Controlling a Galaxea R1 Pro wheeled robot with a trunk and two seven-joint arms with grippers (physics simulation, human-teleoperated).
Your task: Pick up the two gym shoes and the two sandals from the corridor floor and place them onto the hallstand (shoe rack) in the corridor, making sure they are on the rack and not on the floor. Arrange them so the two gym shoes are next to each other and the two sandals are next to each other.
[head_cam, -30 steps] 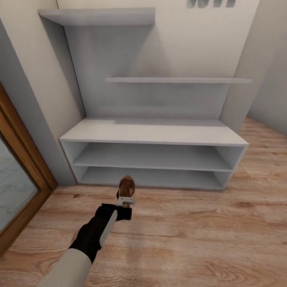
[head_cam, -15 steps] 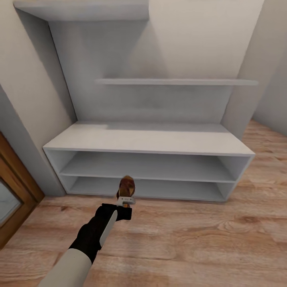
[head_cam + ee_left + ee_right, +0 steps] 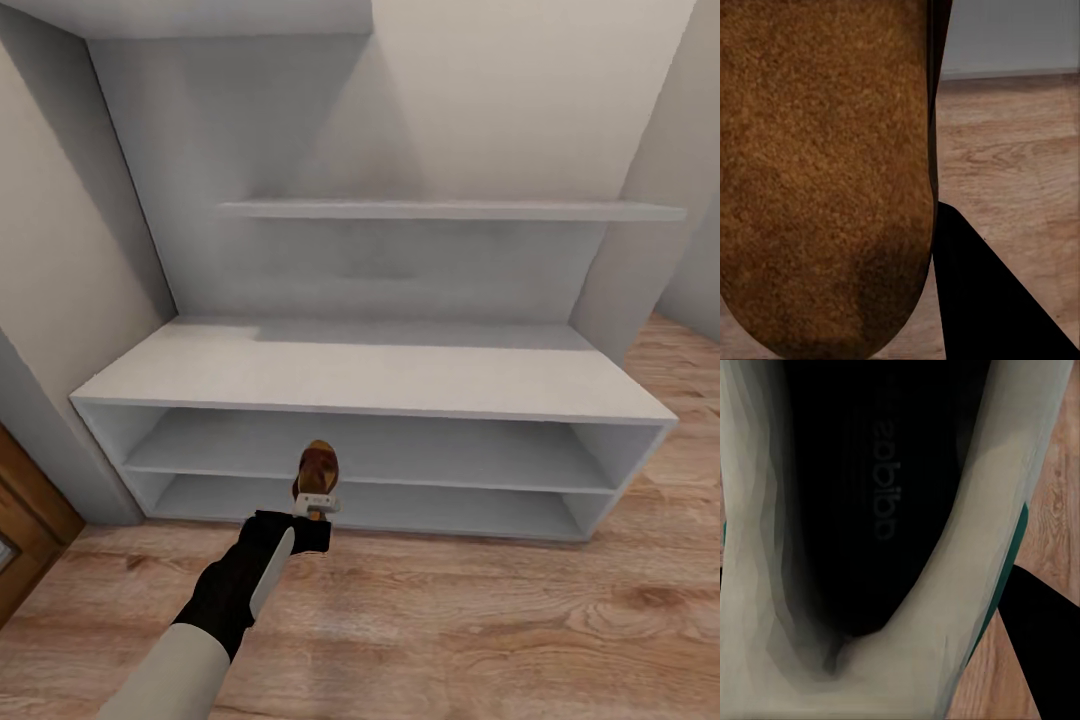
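My left gripper point(image 3: 316, 503) is shut on a brown sandal point(image 3: 318, 468) and holds it above the corridor floor point(image 3: 480, 620), just in front of the hallstand's point(image 3: 380, 375) lower cubbies. In the left wrist view the sandal's brown sole point(image 3: 825, 172) is very close, with one dark finger point(image 3: 982, 300) beside it. In the right wrist view I look into a white gym shoe point(image 3: 967, 547) with a green stripe on its edge and a dark inside. A dark finger point(image 3: 1042, 637) lies against the shoe, so the right gripper appears shut on it. The hallstand's bench top and cubbies hold nothing.
A long slab shelf point(image 3: 450, 210) hangs on the wall above the bench, and a higher one point(image 3: 200, 15) sits at the top left. A wooden door frame point(image 3: 25, 530) stands at the lower left. Wood flooring stretches to the right of the unit.
The camera has moved closer to the hallstand, which now looks larger, and the door frame has slid off to the left. My left arm and the sandal keep the same place in the picture.
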